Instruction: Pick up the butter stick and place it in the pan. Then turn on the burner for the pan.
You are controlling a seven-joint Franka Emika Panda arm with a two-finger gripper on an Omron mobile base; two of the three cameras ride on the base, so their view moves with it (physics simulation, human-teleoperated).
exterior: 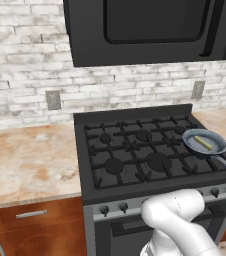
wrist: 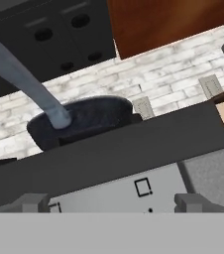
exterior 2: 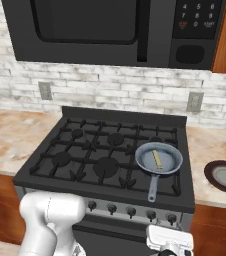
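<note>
Lying inside the pan (exterior 2: 159,159), the butter stick (exterior 2: 157,159) rests flat on the blue-grey bottom, roughly in the middle, a small pale yellow bar pointing front to back. The pan sits on the front right burner of the black stove (exterior 2: 85,172), its long handle (exterior 2: 152,189) reaching toward the front edge, above the row of knobs (exterior 2: 131,211). From the left camera the same pan (exterior: 204,143) shows at the right edge of the stove, with the butter stick (exterior: 202,143) in it. The gripper (wrist: 112,202) hangs low in front of the stove's right end, below the knobs; from its own camera the two finger tips (wrist: 33,202) stand wide apart with nothing between them, so the jaws are released and empty. That camera looks up at the underside of the pan (wrist: 84,121) and along its handle. A dark plate (exterior 2: 225,176) lies on the counter (exterior 2: 212,145) right of the stove, well apart from the pan. A black microwave (exterior 2: 110,30) hangs over the stove.
</note>
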